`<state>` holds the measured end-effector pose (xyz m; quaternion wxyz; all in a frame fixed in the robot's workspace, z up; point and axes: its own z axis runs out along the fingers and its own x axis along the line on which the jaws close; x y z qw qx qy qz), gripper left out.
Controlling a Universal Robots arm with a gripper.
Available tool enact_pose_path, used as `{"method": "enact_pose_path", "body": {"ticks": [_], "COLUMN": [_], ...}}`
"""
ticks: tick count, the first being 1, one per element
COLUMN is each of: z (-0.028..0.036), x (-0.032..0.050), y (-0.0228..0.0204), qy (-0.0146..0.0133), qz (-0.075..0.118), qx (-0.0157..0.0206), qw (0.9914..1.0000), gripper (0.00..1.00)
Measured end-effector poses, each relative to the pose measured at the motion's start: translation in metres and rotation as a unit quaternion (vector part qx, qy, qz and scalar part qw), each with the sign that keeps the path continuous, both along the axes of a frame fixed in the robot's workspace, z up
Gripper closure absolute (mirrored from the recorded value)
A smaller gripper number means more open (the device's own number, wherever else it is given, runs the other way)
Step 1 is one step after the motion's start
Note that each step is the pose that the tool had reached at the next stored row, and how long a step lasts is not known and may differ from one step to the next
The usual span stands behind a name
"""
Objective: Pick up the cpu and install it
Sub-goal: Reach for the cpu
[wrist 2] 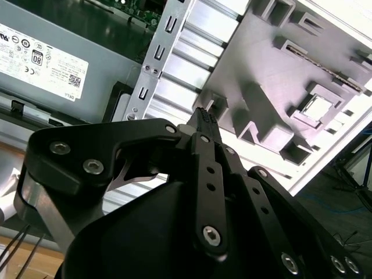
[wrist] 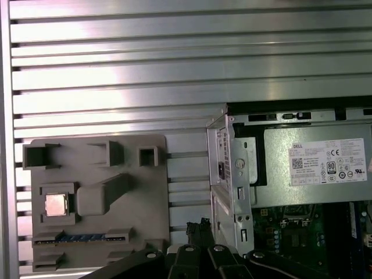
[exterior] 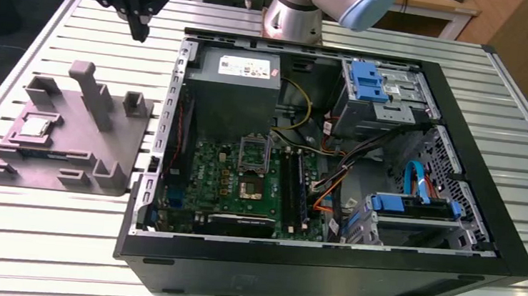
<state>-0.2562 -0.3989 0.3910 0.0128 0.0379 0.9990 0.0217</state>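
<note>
My claw (exterior: 140, 31) hangs clenched on nothing, its black fingertips (wrist 2: 203, 119) pressed together, above the slatted metal table (exterior: 35, 243). Nothing is touching it. Just beside the claw, toward the exterior view's right, is the corner of the open black computer case (exterior: 329, 276), with its bare metal frame edge (wrist: 224, 174) nearest the tips. Inside that corner, close to the claw, lies the gray power supply (exterior: 235, 95), label side up.

On the claw's other side, a little farther off, the gray holding fixture (exterior: 121, 135) lies flat on the table just beside the case. Its tall post (exterior: 91, 93) is the part closest to the claw. The cpu (exterior: 35, 126) lies flat in a square pocket of that fixture, metal top up, on the side away from the case. It is well apart from the claw, below it and toward the exterior view's left, with the post between them. In the first wrist view the cpu (wrist: 56, 204) shows as a pale square in its pocket.

Farthest from the claw, deep in the case, is the green motherboard (exterior: 208, 186) with its socket (exterior: 249, 186).
</note>
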Motion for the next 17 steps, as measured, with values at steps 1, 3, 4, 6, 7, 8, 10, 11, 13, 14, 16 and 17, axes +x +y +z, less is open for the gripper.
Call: {"method": "enact_pose_path", "body": {"ticks": [1,3,4,6,7,8,10,11,13,14,16,17], "z": [0.0000,0.0000,0.0000,0.0000,0.0000,0.0000,0.0000,0.0000,0.0000,0.0000,0.0000,-0.0001], "x": [-0.0003,-0.0008,-0.0010,-0.0014,-0.0017,-0.0019,-0.0025,-0.0027,-0.0031,-0.0033,-0.0039,-0.0045], "y": [0.0000,0.0000,0.0000,0.0000,0.0000,0.0000,0.0000,0.0000,0.0000,0.0000,0.0000,0.0000], "qy": [0.0000,0.0000,0.0000,0.0000,0.0000,0.0000,0.0000,0.0000,0.0000,0.0000,0.0000,0.0000], "qz": [0.000,0.000,0.000,0.000,0.000,0.000,0.000,0.000,0.000,0.000,0.000,0.000], "qx": [0.0000,0.0000,0.0000,0.0000,0.0000,0.0000,0.0000,0.0000,0.0000,0.0000,0.0000,0.0000], "qw": [1.00000,1.00000,1.00000,1.00000,1.00000,1.00000,1.00000,1.00000,1.00000,1.00000,1.00000,1.00000], "gripper": [0.89,0.89,0.89,0.89,0.89,0.89,0.89,0.89,0.89,0.89,0.89,0.89]}}
